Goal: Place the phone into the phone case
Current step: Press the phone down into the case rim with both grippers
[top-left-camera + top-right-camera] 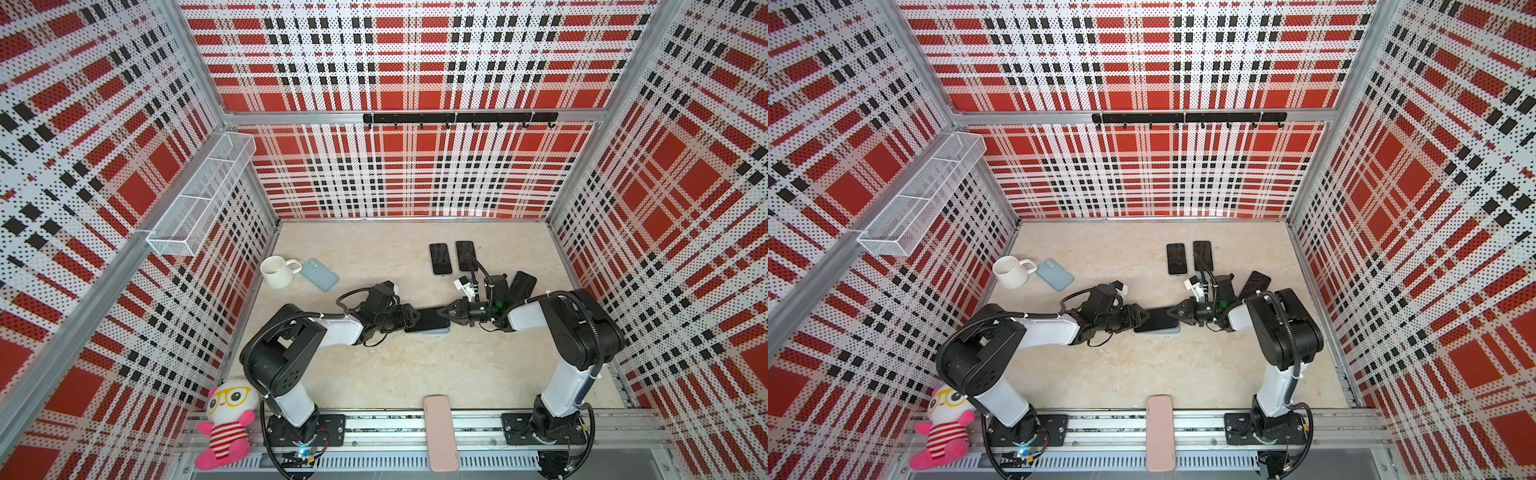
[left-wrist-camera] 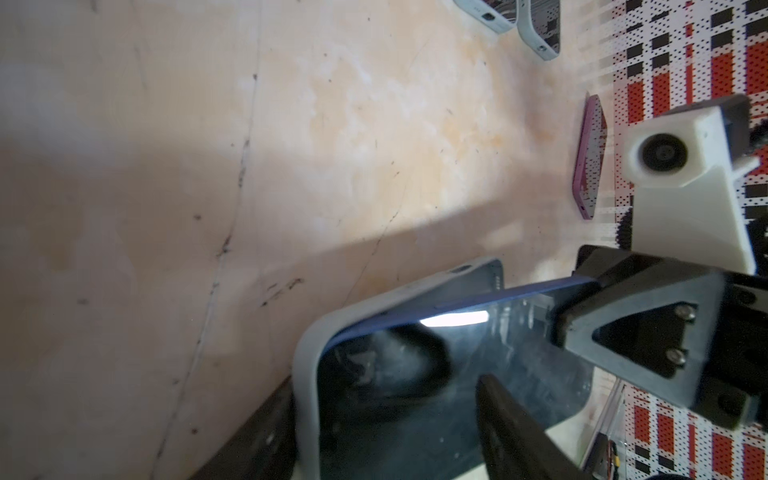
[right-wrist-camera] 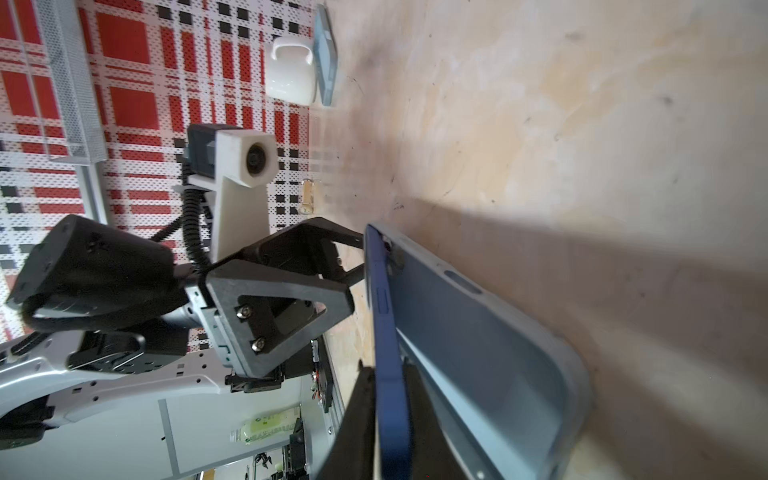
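The phone [image 1: 430, 318], with a black screen and dark blue rim, lies mid-table over a pale blue phone case [image 1: 432, 331]. In the right wrist view its blue edge [image 3: 384, 316] angles up off the case's inside [image 3: 478, 353], and my right gripper [image 3: 386, 368] is shut on that raised end. The other end sits in the case's corner [image 2: 305, 374]. There my left gripper [image 2: 384, 382] stands open, one finger [image 2: 257, 436] outside the case by the table, the other above the screen [image 2: 519, 332]. In both top views the grippers [image 1: 411, 318] [image 1: 451, 311] face each other across the phone.
Two dark phones [image 1: 440, 258] [image 1: 465, 255] lie at the back, a third [image 1: 523, 286] behind the right arm. A white mug [image 1: 277, 271] and a blue case [image 1: 320, 274] sit at the left. A pink case [image 1: 441, 432] and a plush toy [image 1: 226, 424] are at the front rail.
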Controlling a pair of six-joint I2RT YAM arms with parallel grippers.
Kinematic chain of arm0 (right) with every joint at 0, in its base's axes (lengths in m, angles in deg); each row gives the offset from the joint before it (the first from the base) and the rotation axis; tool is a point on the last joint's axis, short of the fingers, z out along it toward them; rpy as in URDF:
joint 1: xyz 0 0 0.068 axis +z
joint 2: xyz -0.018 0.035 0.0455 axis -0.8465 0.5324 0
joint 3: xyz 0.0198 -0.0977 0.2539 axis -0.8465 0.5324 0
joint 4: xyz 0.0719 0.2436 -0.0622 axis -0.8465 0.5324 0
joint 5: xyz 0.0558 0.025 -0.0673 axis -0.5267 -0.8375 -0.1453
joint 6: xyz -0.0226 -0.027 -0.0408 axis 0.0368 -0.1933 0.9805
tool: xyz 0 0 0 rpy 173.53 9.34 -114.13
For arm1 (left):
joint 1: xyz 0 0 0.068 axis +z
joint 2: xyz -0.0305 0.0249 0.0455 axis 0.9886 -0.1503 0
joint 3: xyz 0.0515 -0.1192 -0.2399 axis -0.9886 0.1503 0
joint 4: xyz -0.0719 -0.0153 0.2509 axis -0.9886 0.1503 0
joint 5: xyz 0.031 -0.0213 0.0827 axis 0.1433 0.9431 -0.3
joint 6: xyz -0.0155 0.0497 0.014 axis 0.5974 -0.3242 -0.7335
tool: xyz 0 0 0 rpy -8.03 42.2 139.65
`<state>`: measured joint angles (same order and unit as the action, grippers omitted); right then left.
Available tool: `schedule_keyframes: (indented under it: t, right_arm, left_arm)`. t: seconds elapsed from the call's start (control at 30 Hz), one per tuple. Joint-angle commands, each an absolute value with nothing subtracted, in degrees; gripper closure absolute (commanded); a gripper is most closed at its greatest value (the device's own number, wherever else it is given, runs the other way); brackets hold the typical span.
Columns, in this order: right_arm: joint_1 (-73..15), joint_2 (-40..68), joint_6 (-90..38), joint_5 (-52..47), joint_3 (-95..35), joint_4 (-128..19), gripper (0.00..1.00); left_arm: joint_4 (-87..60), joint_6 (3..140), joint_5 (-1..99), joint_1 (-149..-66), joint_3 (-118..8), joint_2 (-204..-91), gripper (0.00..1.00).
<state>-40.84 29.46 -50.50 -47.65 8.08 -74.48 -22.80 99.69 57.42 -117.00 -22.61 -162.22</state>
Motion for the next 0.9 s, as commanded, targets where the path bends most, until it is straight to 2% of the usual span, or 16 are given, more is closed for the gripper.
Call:
schedule_keyframes:
  t: [0.0,0.27,0.47,0.73,0.87]
  right_arm:
    - [-39.7,27.9,-46.3,-42.7,7.2,-63.1,0.74]
    - [-39.1,22.5,-40.2,-35.9,2.0,-48.4,0.6]
    - [-38.7,19.5,-35.6,-32.0,-2.6,-39.7,0.55]
    - [-38.7,19.5,-32.2,-27.4,-5.5,-32.4,0.55]
    - [-38.7,20.1,-31.0,-24.2,-5.8,-29.9,0.59]
  left_arm:
    - [-13.1,97.9,56.4,-117.3,-20.7,-163.3,0.38]
    - [-9.7,96.4,52.7,-117.6,-21.3,-163.8,0.52]
    - [-8.9,95.7,51.7,-117.7,-21.0,-163.8,0.64]
    - [-9.6,96.0,51.8,-118.6,-21.1,-165.8,0.75]
    - [-9.7,96.3,51.8,-118.8,-21.2,-166.4,0.78]
